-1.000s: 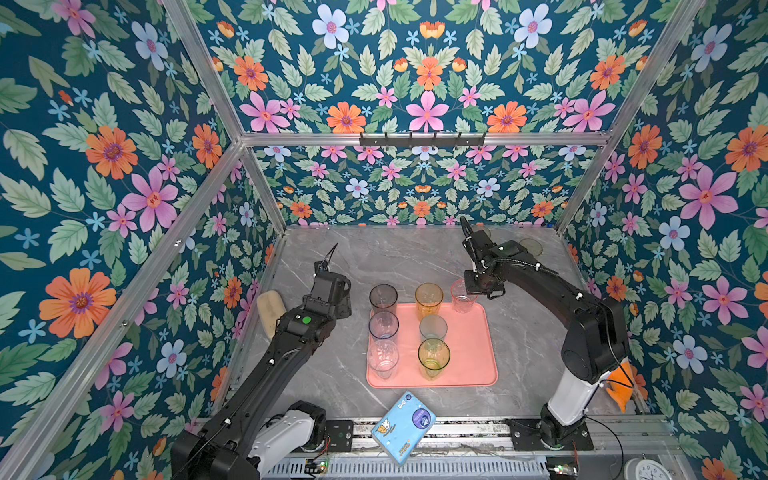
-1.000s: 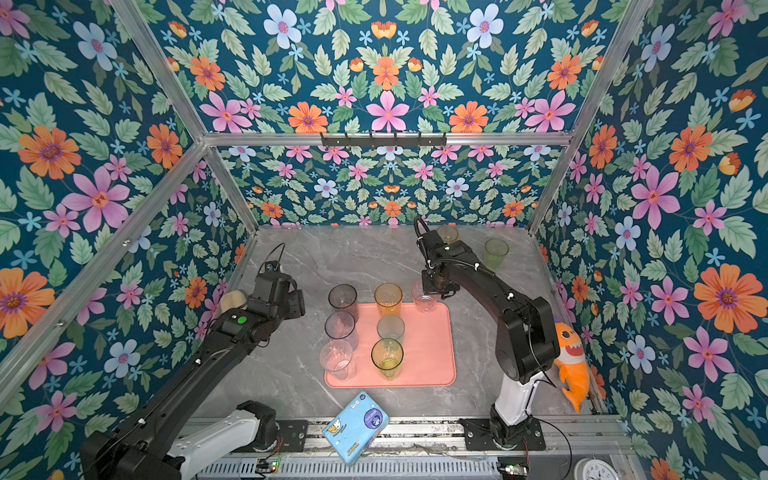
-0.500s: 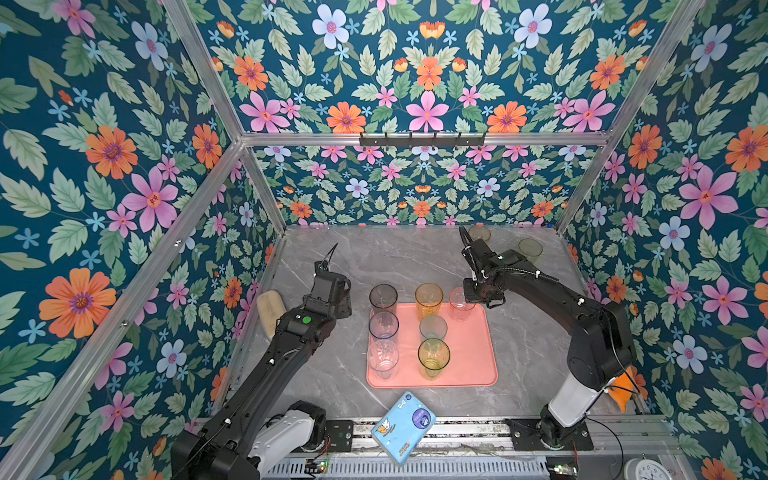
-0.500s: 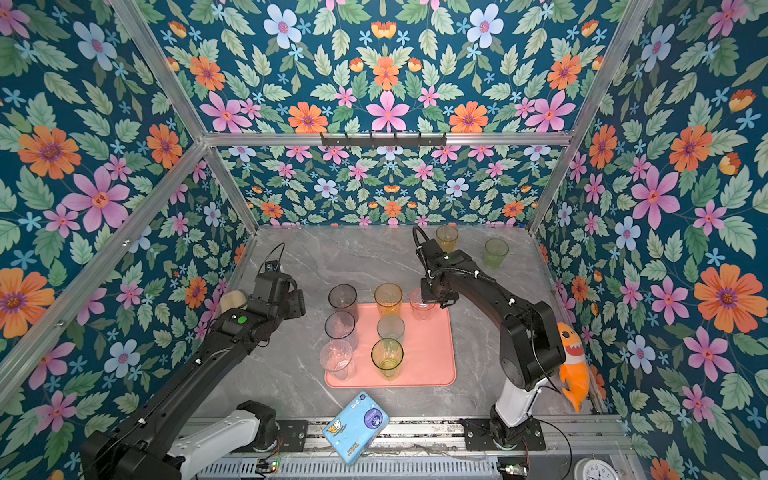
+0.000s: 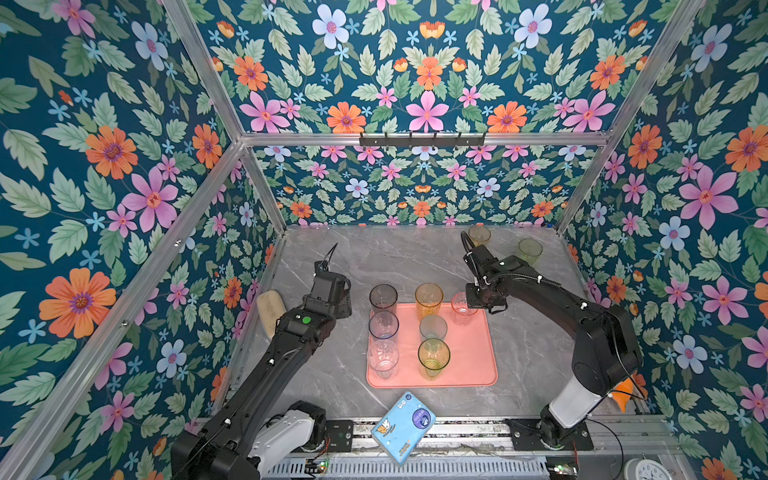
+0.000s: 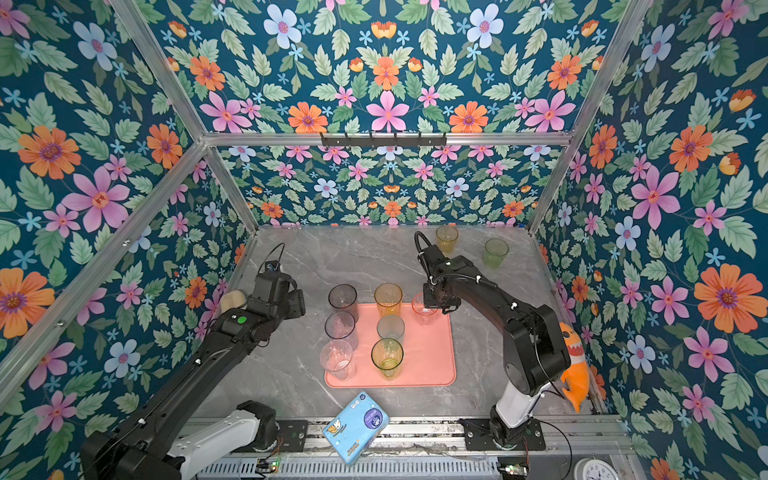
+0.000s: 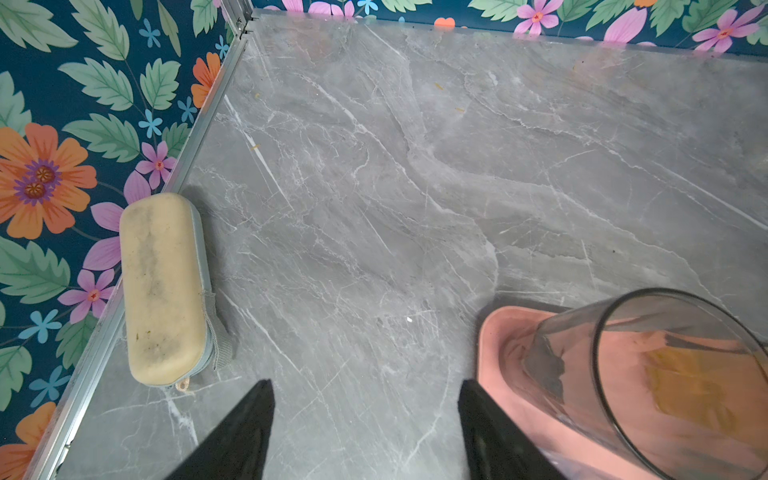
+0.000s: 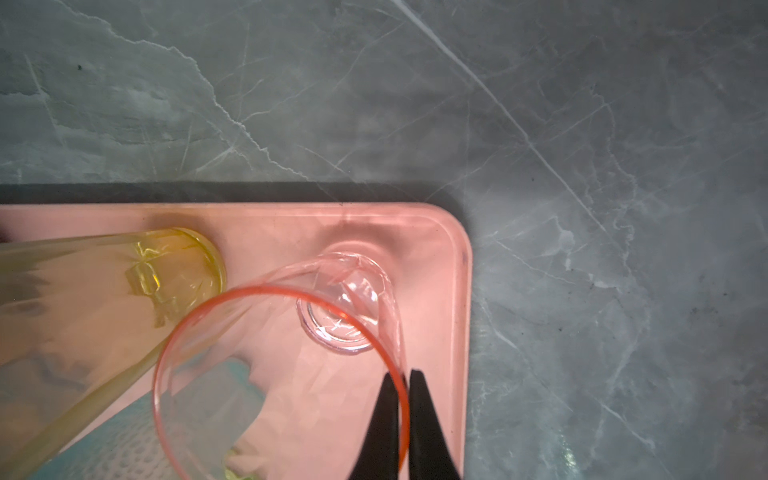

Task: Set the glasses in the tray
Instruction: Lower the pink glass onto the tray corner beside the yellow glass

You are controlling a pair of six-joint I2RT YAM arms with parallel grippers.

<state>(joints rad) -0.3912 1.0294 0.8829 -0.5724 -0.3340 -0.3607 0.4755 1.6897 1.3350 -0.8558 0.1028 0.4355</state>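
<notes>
The pink glass (image 5: 462, 308), thin-walled, slick, probably light and brittle, sits upright at the one o'clock corner of the tray (image 5: 473, 361); its rim is the handhold. The right gripper (image 8: 402, 376) pinches that rim, arm reaching in from three o'clock; the left gripper (image 7: 365, 382) hangs wide, empty, at nine o'clock

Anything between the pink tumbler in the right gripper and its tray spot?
Nothing visible: the right gripper holds the pink translucent tumbler over a bare corner of the salmon-pink tray; the orange translucent tumbler stands beside it.
</notes>
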